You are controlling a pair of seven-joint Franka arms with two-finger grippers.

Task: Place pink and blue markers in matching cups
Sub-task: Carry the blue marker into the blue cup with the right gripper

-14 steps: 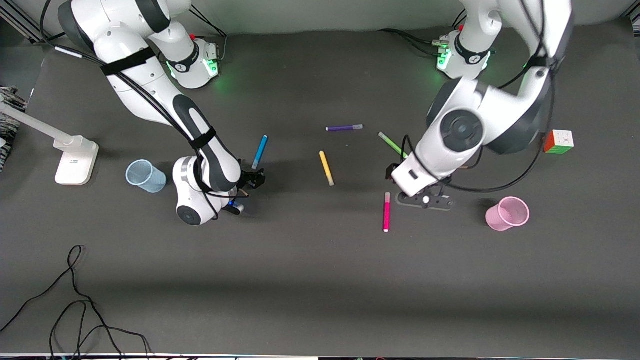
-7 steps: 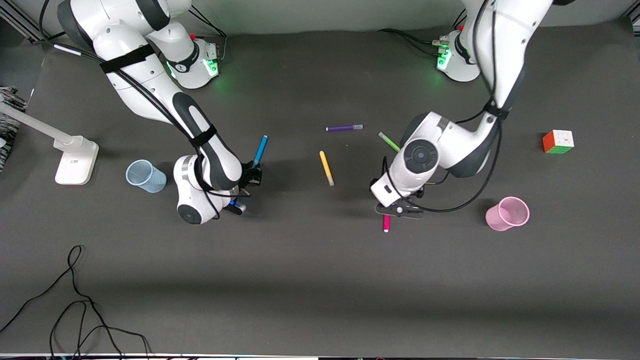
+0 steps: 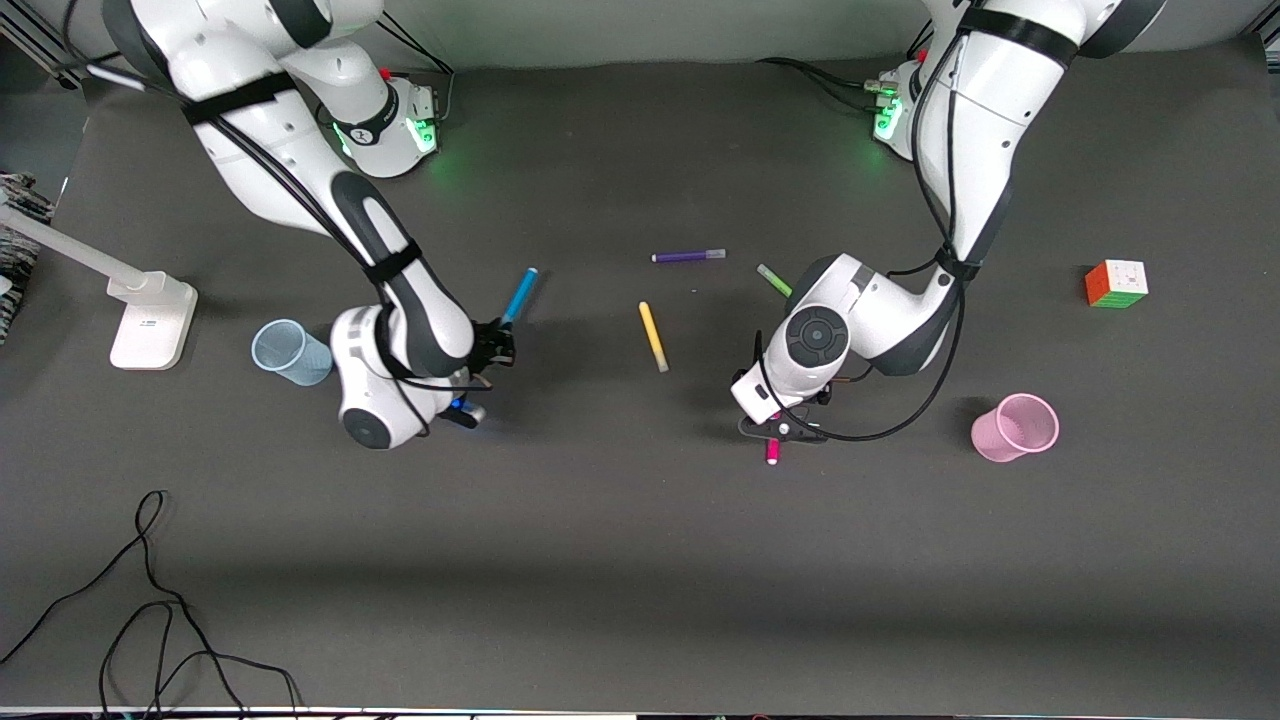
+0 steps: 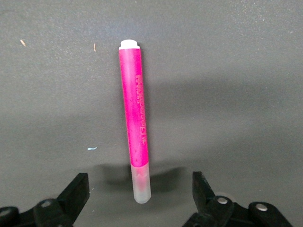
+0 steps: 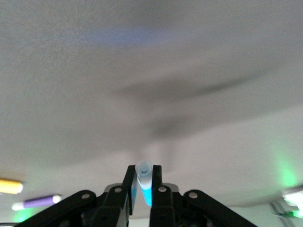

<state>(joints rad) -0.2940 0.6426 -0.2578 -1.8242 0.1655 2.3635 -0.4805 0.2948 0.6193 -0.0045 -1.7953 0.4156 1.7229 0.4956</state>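
My right gripper [image 3: 496,342] is shut on the blue marker [image 3: 519,296], holding it by its lower end; the marker's pale tip shows between the fingers in the right wrist view [image 5: 144,182]. The pale blue cup [image 3: 290,352] stands beside this gripper, toward the right arm's end. My left gripper [image 3: 775,428] is open, low over the pink marker [image 3: 772,453]. In the left wrist view the pink marker [image 4: 134,118] lies flat, its pale end between the spread fingers [image 4: 78,189]. The pink cup [image 3: 1015,427] stands toward the left arm's end.
A yellow marker [image 3: 652,336], a purple marker [image 3: 688,256] and a green marker [image 3: 773,278] lie mid-table. A colour cube [image 3: 1117,283] sits near the left arm's end. A white lamp base [image 3: 150,320] and a loose black cable [image 3: 150,600] are at the right arm's end.
My left arm swung toward the pink marker and came down over it, covering most of it. My right gripper closed in on the blue marker's end and rose slightly.
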